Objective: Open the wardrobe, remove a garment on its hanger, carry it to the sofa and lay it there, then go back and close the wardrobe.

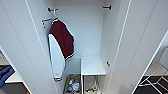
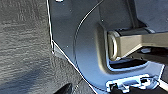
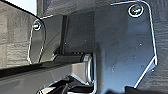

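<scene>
Wardrobe (image 1: pixel 87 30): open, both white doors swung out to the sides, white inside, seen close from the head view.
Left door (image 1: pixel 22 47): stands wide, taking up the left of the head view.
Right door (image 1: pixel 140 45): stands wide on the right.
Rail fittings: two dark brackets high on the inner walls, one on the left (image 1: pixel 51 10) and one on the right (image 1: pixel 107 7).
Jacket (image 1: pixel 60 47): maroon body with white sleeves and striped cuffs, hanging on the left side of the wardrobe from a light hook (image 1: pixel 54 13) by the left bracket.
Shelf (image 1: pixel 92 65): white and low, against the right inner wall.
Box (image 1: pixel 72 84): on the wardrobe bottom below the jacket, with small mixed items inside, too blurred to tell what.
White T-shirt and its hanger: I cannot make them out inside the wardrobe.
Sofa: a bit of blue (image 1: pixel 5 73) shows past the left door at the edge; whether it is the sofa I cannot tell.
Left hand: spread wide.
Right hand: cannot tell whether spread or pressed together.
Floor (image 2: pixel 22 45): dark and grainy under the left wrist.
</scene>
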Tool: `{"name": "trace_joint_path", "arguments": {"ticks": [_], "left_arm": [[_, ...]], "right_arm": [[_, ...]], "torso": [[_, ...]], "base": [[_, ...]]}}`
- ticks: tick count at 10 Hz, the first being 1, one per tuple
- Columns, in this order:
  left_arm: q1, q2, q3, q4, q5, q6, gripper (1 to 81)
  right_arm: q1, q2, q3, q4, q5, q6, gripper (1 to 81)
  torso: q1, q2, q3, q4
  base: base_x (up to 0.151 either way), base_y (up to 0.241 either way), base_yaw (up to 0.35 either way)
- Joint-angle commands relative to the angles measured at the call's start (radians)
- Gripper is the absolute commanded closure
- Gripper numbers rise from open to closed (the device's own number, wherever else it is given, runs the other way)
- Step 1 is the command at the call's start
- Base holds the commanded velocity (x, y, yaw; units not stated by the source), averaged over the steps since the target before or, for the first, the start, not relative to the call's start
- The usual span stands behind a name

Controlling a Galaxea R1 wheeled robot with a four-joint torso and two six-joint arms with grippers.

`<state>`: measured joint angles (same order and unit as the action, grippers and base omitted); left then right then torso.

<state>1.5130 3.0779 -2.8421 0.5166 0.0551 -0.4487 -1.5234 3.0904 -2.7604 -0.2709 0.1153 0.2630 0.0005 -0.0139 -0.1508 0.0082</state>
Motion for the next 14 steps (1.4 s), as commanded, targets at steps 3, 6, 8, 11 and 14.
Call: {"name": "trace_joint_path", "arguments": {"ticks": [3,6,8,11,14], "left_arm": [[-0.089,-0.008,0.004,-0.287,0.02,0.257,1.0],[-0.089,-0.145,0.202,-0.253,0.0,0.263,1.0],[-0.089,-0.351,0.494,-0.254,-0.056,0.263,1.0],[-0.102,-0.6,0.719,-0.265,-0.138,0.252,1.0],[-0.115,-0.798,0.84,-0.267,-0.241,0.199,1.0]], "right_arm": [[0.051,-0.019,0.055,-0.007,-0.059,-0.001,1.0],[0.065,-0.188,0.278,-0.008,-0.042,0.01,1.0],[0.085,-0.34,0.438,-0.008,-0.04,0.013,1.0],[0.108,-0.566,0.564,0.01,0.033,0.022,1.0],[0.131,-0.743,0.602,0.01,0.119,0.101,1.0]], "torso": [[0.0,0.0,0.0,0.0],[0.0,0.0,0.0,0.0],[0.0,0.0,0.0,0.0],[0.0,0.0,0.0,0.0],[0.0,0.0,0.0,0.0]], "base": [[0.0,0.0,0.0],[0.0,0.0,0.0],[0.0,0.0,0.0],[0.0,0.0,0.0],[0.0,0.0,0.0]]}}
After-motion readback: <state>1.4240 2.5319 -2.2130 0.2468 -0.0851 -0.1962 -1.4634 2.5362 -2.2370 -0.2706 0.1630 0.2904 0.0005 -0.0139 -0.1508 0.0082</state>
